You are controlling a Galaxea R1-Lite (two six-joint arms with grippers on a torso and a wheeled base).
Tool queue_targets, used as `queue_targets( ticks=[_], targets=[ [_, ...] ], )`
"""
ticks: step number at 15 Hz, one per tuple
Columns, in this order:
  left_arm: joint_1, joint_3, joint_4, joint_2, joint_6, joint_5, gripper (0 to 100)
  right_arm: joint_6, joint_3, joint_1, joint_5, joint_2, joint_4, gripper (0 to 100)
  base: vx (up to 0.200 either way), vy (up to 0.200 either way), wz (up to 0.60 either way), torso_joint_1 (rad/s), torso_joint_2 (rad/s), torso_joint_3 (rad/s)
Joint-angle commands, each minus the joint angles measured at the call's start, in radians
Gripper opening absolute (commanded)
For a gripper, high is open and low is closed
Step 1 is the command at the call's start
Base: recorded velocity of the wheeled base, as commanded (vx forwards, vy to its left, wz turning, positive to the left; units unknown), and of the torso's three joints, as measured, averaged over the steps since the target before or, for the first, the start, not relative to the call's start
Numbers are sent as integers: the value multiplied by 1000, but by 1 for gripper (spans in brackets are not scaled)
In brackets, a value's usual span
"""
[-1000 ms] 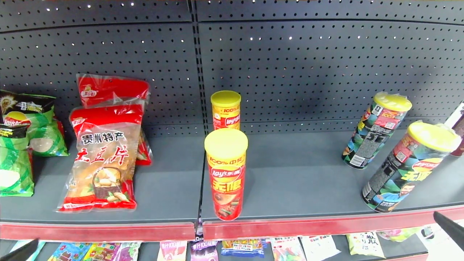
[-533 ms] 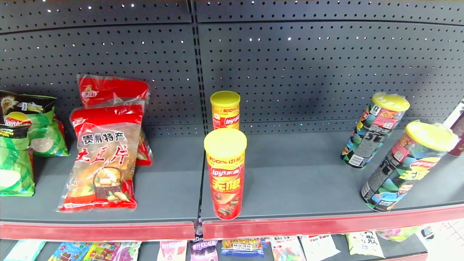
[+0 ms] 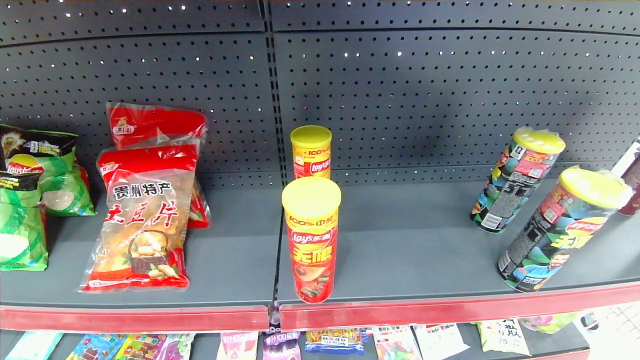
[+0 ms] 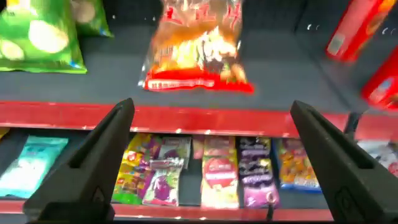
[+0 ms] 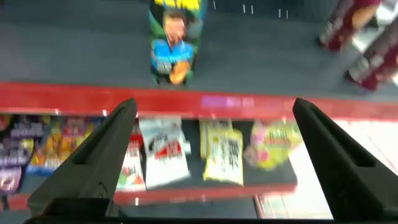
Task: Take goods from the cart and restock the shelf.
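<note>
Dark pegboard (image 3: 400,100) is backing a grey shelf (image 3: 400,240) with a red front lip. Two red cans with yellow lids are standing one behind the other at the shelf's middle, the front can (image 3: 311,240) near the lip and the back can (image 3: 311,151) by the pegboard. Two dark cans are standing toward the right end, the near dark can (image 3: 560,232) close to the lip and the far dark can (image 3: 517,180) behind it. Red bags (image 3: 142,220) are leaning left of the red cans, and green bags (image 3: 25,200) are sitting at the far left (small packets (image 3: 395,342) are lying on the tier below). The left gripper (image 4: 211,106) is hovering in front of the lip, facing the red bags, its fingers spread wide and gripping nothing. The right gripper (image 5: 214,102) is hovering likewise, facing a dark can, its fingers also spread wide with nothing between them.
</note>
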Motion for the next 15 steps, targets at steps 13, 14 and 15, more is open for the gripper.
queue_targets(
  ticks=[13, 14, 15],
  targets=[
    [-7, 92, -85, -26, 40, -38, 100, 56, 41, 5, -36, -27, -10, 100, 0, 0, 0, 0, 0, 0],
    [-7, 92, -85, -26, 42, -38, 100, 99, 41, 10, -15, -27, 1, 100, 0, 0, 0, 0, 0, 0],
    [-7, 92, -85, -26, 42, -38, 100, 125, 41, 14, 8, -32, 6, 100, 0, 0, 0, 0, 0, 0]
  ],
)
